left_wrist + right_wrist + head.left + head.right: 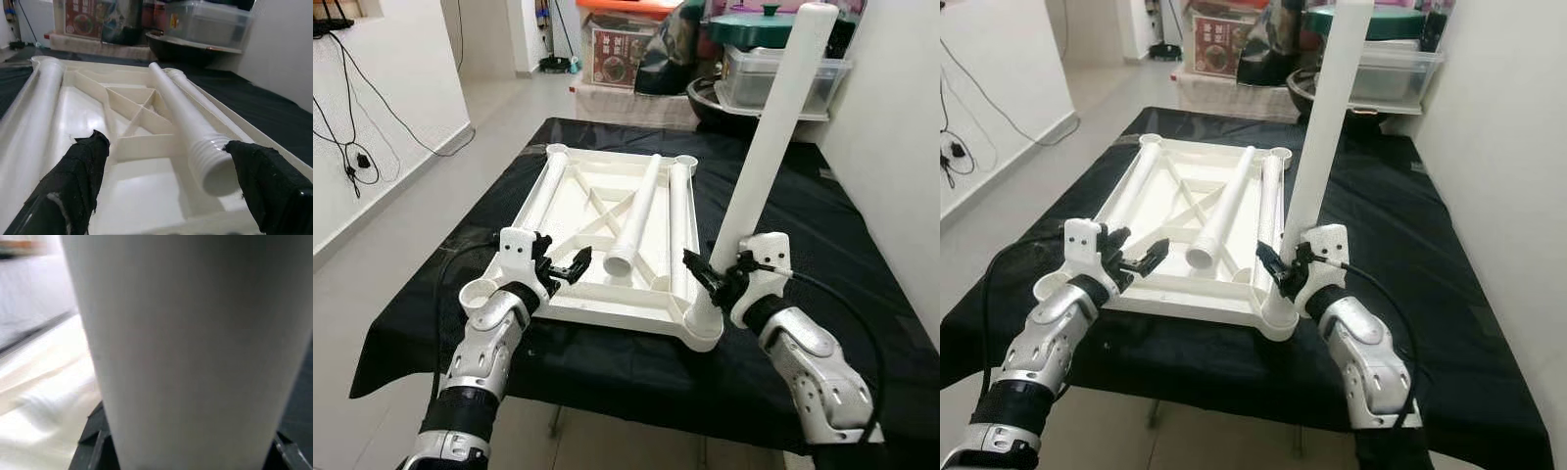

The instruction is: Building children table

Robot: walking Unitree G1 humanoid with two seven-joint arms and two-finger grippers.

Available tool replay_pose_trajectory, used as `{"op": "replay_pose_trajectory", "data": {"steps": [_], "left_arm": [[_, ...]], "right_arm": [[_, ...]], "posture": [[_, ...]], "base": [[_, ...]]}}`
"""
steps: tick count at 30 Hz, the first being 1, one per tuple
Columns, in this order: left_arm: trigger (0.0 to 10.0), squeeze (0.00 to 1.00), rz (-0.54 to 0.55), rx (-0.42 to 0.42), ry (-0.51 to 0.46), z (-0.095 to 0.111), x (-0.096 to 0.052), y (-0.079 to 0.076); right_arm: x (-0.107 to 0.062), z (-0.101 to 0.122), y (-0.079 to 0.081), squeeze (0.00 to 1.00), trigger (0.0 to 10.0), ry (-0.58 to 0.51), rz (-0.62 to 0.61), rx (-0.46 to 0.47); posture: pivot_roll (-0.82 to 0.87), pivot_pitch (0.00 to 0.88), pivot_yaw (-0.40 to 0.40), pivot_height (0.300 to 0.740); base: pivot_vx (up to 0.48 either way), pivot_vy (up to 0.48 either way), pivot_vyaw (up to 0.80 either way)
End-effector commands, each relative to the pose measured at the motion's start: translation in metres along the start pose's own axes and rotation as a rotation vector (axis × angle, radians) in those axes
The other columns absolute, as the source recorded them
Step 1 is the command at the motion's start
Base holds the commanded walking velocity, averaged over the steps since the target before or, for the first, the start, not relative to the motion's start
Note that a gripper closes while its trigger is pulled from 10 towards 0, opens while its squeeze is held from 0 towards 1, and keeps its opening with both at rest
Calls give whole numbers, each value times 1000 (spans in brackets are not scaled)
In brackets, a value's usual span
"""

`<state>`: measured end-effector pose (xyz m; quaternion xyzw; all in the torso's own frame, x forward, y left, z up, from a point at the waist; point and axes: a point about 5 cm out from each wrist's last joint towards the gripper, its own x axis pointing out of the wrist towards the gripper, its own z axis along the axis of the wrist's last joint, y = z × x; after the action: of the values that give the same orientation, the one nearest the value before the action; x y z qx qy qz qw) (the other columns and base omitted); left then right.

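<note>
Your right gripper (720, 269) was pinching the lower end of the long white plastic table leg (771, 132), which stood nearly upright, leaning slightly away, with its foot in the near right corner socket (703, 321) of the upturned white plastic tabletop (570, 201). In the right wrist view that leg (190, 347) ran up close between the black fingers.

Your left gripper (570, 262) hovered with its 2 black fingers (80, 166) spread apart over the near left part of the tabletop, holding nothing, its tips just short of the threaded end of a loose white leg (636, 215) that lay slanted across the tabletop's ribbed underside. 2 more white legs lay inside along the edges, 1 on the left (543, 186) and 1 on the right (678, 220).

You had the tabletop resting upside down on a black cloth-covered table (842, 255). Behind it stood a clear plastic storage bin (759, 73) and a green lidded pot (754, 24).
</note>
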<state>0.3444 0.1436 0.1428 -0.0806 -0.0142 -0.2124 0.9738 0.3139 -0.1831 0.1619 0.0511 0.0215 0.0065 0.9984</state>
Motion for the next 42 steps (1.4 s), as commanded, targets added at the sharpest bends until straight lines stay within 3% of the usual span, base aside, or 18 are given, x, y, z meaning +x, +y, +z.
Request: {"op": "replay_pose_trajectory", "data": {"steps": [1,2,4,6,7,10,11,16,17,21,22,23,24,33,34,37,39,42], "left_arm": [[10000,0,12,16,18,0,-1,7],[10000,0,12,16,18,0,-1,7],[10000,0,14,16,19,-1,-1,7],[10000,0,15,14,20,-2,-1,6],[10000,0,7,9,23,-3,0,3],[10000,0,-10,6,27,-4,-1,-2],[10000,0,-12,6,30,-4,-1,-2],[10000,0,2,16,27,-1,0,4],[10000,0,2,17,20,1,1,5],[10000,0,5,16,19,1,1,6],[10000,0,6,9,22,-3,1,3],[10000,0,6,9,22,-3,1,3],[10000,0,-5,4,23,-5,3,-3],[10000,0,18,12,19,-2,-1,3],[10000,0,21,15,18,-1,-2,5],[10000,0,23,18,16,0,-4,7],[10000,0,28,20,18,-1,-4,9],[10000,0,27,15,21,-3,-3,6]], "right_arm": [[-16,-41,-27,0,0,230,-382,67],[-16,-41,-27,0,0,230,-382,67],[-23,-38,-3,0,0,221,-358,58],[-24,-36,4,0,0,216,-333,51],[-23,-32,15,0,10000,205,-280,22],[-21,-19,31,0,10000,143,-141,9],[-20,-12,34,1000,10000,101,-106,33],[-9,8,28,1000,10000,15,-41,26],[-6,21,34,0,10000,-8,70,59],[-8,31,44,0,10000,-40,233,69],[-26,38,57,0,10000,-81,566,48],[-26,38,57,0,10000,-81,566,48],[-40,34,61,0,10000,-68,756,-16],[-37,6,63,0,10000,25,825,-92],[-31,1,61,0,471,39,779,-84],[-22,-3,58,0,0,58,695,-63],[-13,-8,49,0,0,90,562,-46],[2,-24,14,0,0,196,162,-34]], "posture": [[50,0,-69,740],[50,0,-69,740],[42,0,-61,740],[42,0,-61,740],[40,0,-54,740],[41,0,-51,740],[40,0,-51,740],[43,0,-61,740],[36,0,-61,740],[34,0,-61,740],[29,0,-59,740],[29,0,-59,740],[44,0,-71,740],[64,0,-79,740],[71,0,-84,740],[74,0,-86,740],[65,0,-79,740],[62,0,-75,740]], "base": [[0,0,0],[0,0,0],[0,0,0],[0,0,0],[0,0,0],[0,0,0],[0,0,0],[0,0,0],[0,0,0],[0,0,0],[0,0,0],[0,0,0],[0,0,0],[0,0,0],[0,0,0],[0,0,0],[0,0,0],[0,0,0]]}}
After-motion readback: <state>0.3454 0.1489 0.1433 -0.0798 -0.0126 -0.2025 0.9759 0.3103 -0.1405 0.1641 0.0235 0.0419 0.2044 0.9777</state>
